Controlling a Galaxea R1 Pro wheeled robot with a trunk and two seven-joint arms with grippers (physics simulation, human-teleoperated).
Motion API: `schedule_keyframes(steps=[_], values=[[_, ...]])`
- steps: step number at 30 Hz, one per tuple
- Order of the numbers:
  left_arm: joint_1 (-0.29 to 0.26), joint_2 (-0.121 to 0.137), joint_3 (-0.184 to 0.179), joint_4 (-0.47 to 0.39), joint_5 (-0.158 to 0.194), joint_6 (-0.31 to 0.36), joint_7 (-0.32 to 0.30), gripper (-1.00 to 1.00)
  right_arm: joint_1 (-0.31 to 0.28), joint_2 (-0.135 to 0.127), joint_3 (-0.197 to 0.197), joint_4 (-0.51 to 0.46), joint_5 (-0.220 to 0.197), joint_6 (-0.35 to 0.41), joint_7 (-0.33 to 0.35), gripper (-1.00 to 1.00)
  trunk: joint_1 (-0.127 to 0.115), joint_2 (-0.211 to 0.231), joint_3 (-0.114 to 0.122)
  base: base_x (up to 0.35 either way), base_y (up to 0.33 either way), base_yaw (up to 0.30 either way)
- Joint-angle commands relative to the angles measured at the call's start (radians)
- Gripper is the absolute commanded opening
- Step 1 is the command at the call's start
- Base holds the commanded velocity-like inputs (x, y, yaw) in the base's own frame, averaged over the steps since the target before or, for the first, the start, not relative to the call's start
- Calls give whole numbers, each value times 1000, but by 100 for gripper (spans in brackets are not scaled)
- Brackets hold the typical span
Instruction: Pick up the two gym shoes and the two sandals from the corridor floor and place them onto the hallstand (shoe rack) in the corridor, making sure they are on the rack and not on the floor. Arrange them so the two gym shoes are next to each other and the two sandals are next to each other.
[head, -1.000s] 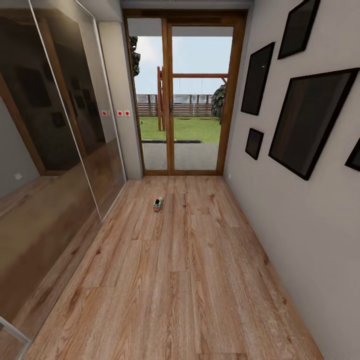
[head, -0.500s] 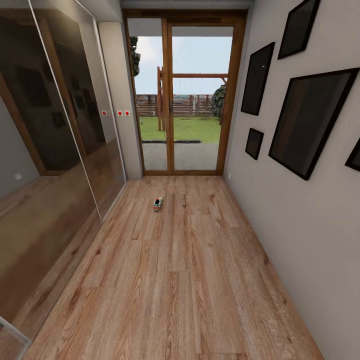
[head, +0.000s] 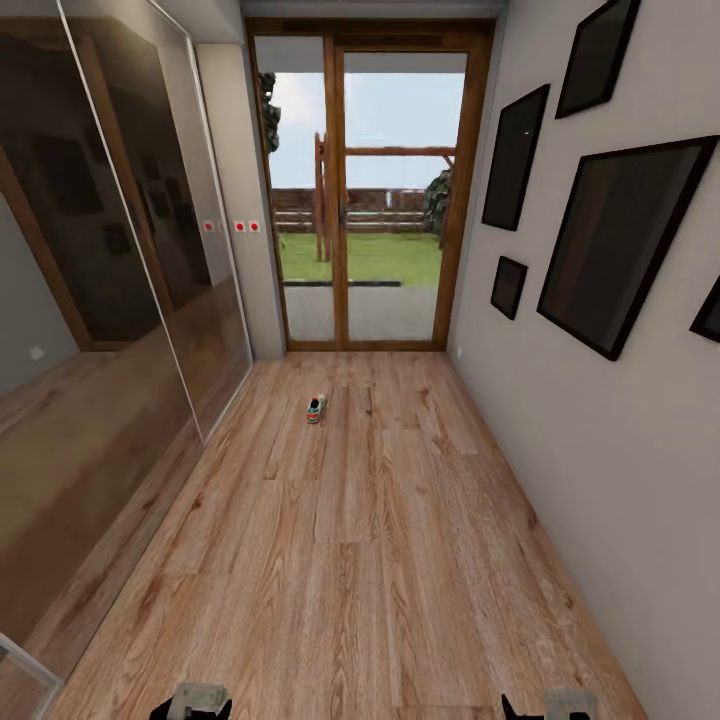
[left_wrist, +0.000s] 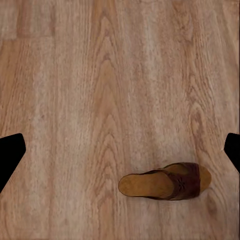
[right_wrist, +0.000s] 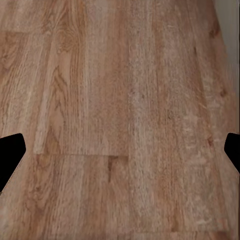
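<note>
One gym shoe (head: 316, 409), white with green and red-orange patches, lies on the corridor floor (head: 360, 560) far ahead, short of the glass door. A brown sandal (left_wrist: 165, 181) lies on its sole on the planks under my left gripper (left_wrist: 120, 152), which hangs well above it, open, its dark fingertips (left_wrist: 10, 155) spread wide. My right gripper (right_wrist: 120, 152) is open too, over bare planks. Both grippers peek in at the head view's lower edge, left (head: 190, 705) and right (head: 548, 706). The other shoe, the other sandal and the hallstand are out of view.
A mirrored sliding wardrobe (head: 110, 300) lines the corridor's left side. On the right runs a grey wall (head: 600, 480) hung with dark picture frames (head: 620, 240). A wood-framed glass door (head: 370, 200) closes the far end.
The tops of both grippers have come up into the head view's lower edge. The shoe and the corridor stand as before.
</note>
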Motion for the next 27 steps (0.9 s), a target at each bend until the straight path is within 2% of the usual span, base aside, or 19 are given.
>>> schedule_keyframes(steps=[1, 5, 11, 12, 13, 20, 24, 27], values=[[-14, 4, 5, 1, -19, -1, -30, 100, -6, -3, -1, -11, 1, 0, 1, 100, 0, 0, -1, 0, 0, 0], [-61, 21, 3, 2, -77, 16, -131, 100, -49, -13, -1, -43, 1, 30, 2, 100, 0, 0, -1, 0, 0, 0], [-123, 39, 2, 0, -179, 82, -247, 100, -157, -24, -1, -61, 1, 125, 3, 100, 0, 0, -1, 0, 0, 0], [-123, 39, 2, 0, -179, 82, -247, 100, -157, -24, -1, -61, 1, 125, 3, 100, 0, 0, -1, 0, 0, 0], [-139, 43, 3, 0, -212, 109, -268, 100, -198, -26, 0, -62, 1, 163, 3, 100, 0, 0, -1, 0, 0, 0], [-165, 47, 2, 0, -304, 164, -302, 100, -325, -28, 5, -67, -2, 283, 5, 100, 0, 0, -1, 0, 0, 0], [-168, 46, 1, 1, -348, 172, -309, 100, -366, -28, 7, -78, -3, 331, 29, 100, 0, 0, -1, 0, 0, 0], [-168, 45, 0, 2, -378, 174, -313, 100, -380, -27, 8, -95, -3, 352, 79, 100, 0, 0, -1, 0, 0, 0]])
